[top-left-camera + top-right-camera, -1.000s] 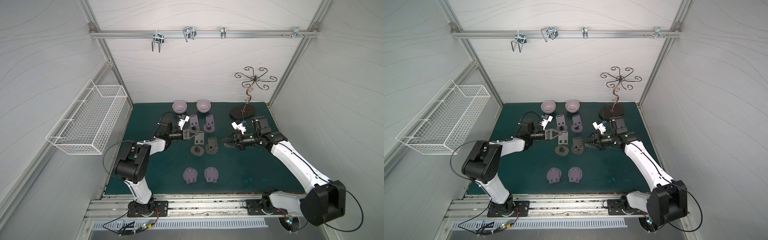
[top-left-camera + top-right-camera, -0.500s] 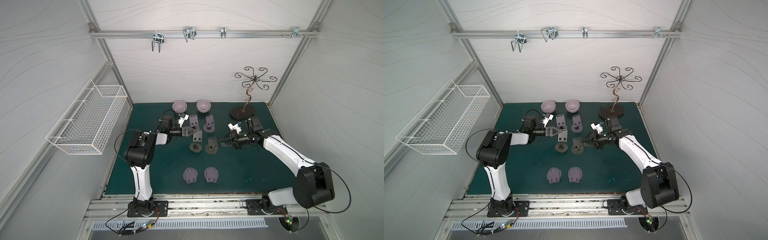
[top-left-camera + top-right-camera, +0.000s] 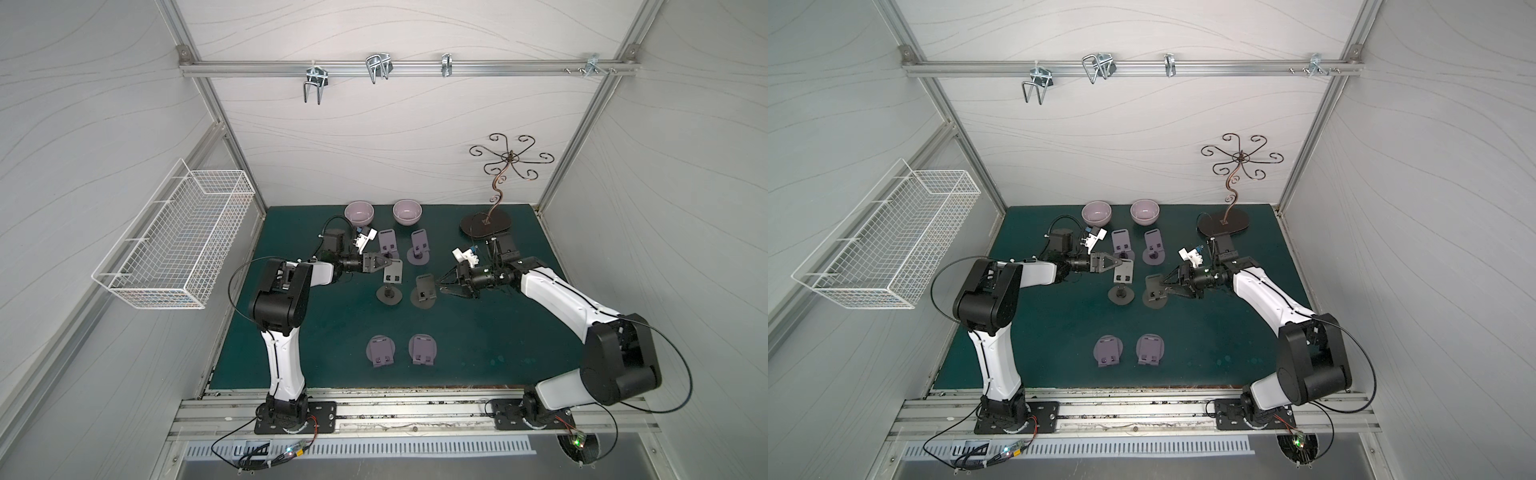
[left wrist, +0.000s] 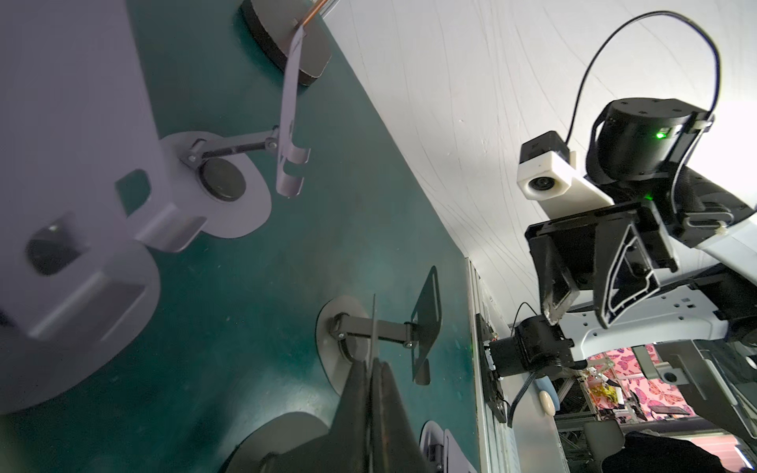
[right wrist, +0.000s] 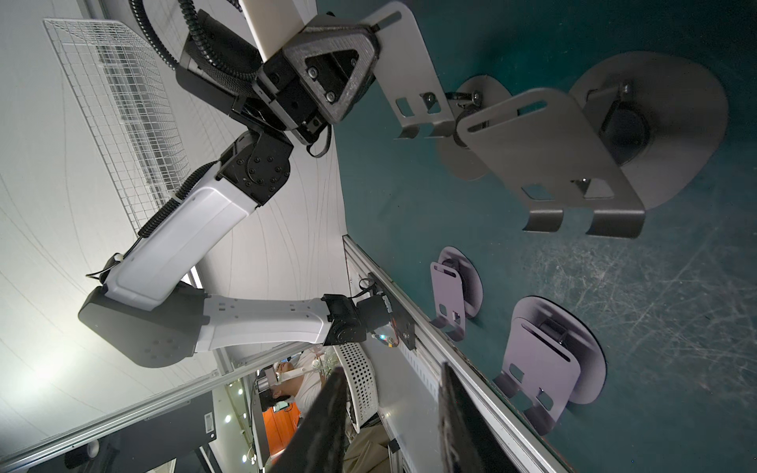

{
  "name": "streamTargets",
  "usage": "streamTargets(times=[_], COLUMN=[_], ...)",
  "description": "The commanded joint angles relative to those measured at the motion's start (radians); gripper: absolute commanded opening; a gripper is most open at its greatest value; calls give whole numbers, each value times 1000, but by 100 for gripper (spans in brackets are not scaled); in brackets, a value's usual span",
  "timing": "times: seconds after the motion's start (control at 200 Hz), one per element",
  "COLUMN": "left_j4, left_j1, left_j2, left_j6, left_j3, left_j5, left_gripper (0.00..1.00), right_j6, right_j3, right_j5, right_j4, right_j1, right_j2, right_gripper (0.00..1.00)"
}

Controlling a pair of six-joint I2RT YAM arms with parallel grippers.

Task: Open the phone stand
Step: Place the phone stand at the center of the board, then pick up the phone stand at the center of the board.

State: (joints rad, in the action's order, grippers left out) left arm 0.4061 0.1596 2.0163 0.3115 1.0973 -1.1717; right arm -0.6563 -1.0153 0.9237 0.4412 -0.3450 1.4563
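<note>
On the green tabletop point(image 3: 478, 332), the left hand point(image 3: 390, 263) still pinches 1 dark phone stand point(image 3: 393, 272) by its plate, while the open right hand point(image 3: 438, 285) has neared the neighbouring stand point(image 3: 424, 287).

We see the grey phone stand point(image 5: 409, 61) as thin sheet metal, matt and smooth. The green mat point(image 5: 655, 307) looks matt and much scratched. The bowls point(image 3: 359, 212) are glossy, the basket point(image 3: 183, 245) is white coated wire, and the left arm point(image 5: 192, 229) has smooth white plastic shells.
</note>
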Motion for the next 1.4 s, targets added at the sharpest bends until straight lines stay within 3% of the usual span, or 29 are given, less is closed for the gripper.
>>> streamTargets(times=[0.0,0.12,0.515,0.74,0.92,1.061,1.221,1.396], left_j4=[-34,-47,6,109,-130,-471,-625,-734], left_j1=[-10,-13,-20,-23,-7,100,238,401], left_j2=[-25,-47,-138,-237,-411,-577,-690,-821], left_j6=[-46,-48,12,116,142,37,123,178], left_j3=[-6,-19,-68,-143,-124,-70,-99,-210], left_j5=[35,51,119,312,457,599,606,642], left_gripper=[18,28,42,47,49,54,55,58], right_j6=[19,16,5,11,15,16,37,76], right_j3=[-4,15,21,14,10,35,84,131], right_j5=[11,16,22,17,9,-11,-45,-163], right_j4=[-1,-8,-15,20,58,87,153,246], right_j1=[-5,-5,-11,-10,-7,-2,4,8], right_j2=[-33,-48,-66,-121,-213,-297,-401,-577], right_gripper=[38,38,38,38,38,39,40,45])
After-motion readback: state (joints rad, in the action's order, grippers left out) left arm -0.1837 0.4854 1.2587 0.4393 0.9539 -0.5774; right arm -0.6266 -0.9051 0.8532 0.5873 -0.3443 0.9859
